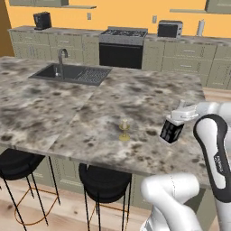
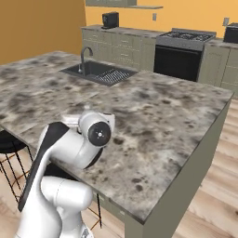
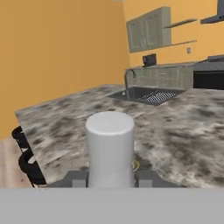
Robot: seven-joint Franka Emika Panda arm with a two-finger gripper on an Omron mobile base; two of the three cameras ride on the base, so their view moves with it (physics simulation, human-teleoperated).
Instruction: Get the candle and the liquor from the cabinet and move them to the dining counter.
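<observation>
Marble counter carries our candle upright; our gripper grips the liquor, held roughly upright, just right of it.

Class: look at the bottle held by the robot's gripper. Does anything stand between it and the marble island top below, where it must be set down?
Nothing visible does. The gripper holds the clear glass liquor bottle with the black label over bare mottled marble of the dining island. The small cream candle on its brass stick stands apart, off to the side.
</observation>
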